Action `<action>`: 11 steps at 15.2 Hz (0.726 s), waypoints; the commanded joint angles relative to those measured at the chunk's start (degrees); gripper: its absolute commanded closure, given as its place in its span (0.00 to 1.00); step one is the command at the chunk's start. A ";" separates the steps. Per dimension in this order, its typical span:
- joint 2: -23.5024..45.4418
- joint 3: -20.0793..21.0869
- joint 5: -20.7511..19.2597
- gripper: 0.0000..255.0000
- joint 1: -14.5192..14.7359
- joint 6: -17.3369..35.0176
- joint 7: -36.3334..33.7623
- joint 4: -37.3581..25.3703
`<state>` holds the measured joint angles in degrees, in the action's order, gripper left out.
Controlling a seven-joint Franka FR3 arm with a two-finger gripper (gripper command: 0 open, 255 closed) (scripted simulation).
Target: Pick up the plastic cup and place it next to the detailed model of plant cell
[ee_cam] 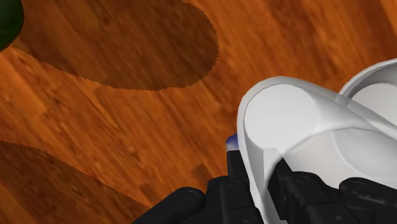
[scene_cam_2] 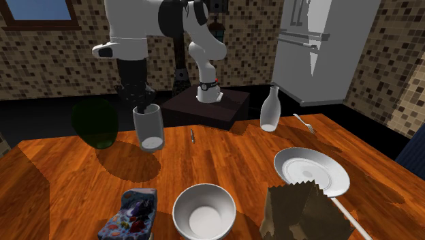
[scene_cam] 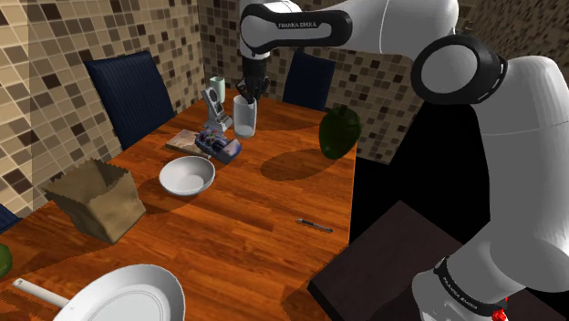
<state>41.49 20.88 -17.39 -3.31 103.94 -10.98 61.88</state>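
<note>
**Now, the carry step, we reckon**

Gripper (scene_cam: 248,95) clamped on the pale cup (scene_cam: 244,119) at its rim; cup hangs upright just above the table (scene_cam: 255,219), near the cell model (scene_cam: 220,146); next: lower it beside the model, clear of the bowl (scene_cam: 187,175), then let go.

Wood table (scene_cam: 255,228) w/ cell model (scene_cam: 221,146); bowl (scene_cam: 187,175); bag (scene_cam: 96,198); plate (scene_cam: 128,296); pen (scene_cam: 313,224)

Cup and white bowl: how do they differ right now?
The cup is tall and narrow; the bowl is low and wide. The cup is clasped at its rim by the gripper; the bowl sits free on the table. Both are pale, open-topped and upright.
</note>
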 commanded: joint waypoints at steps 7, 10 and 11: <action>1.00 -0.31 -0.52 1.00 -0.62 5.41 -0.63 4.49; 1.50 -0.45 -0.77 1.00 -0.76 7.35 -0.93 6.00; 1.69 -0.51 -0.86 1.00 -0.79 7.98 -1.03 6.45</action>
<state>42.79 20.45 -18.13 -4.13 111.32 -11.94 68.18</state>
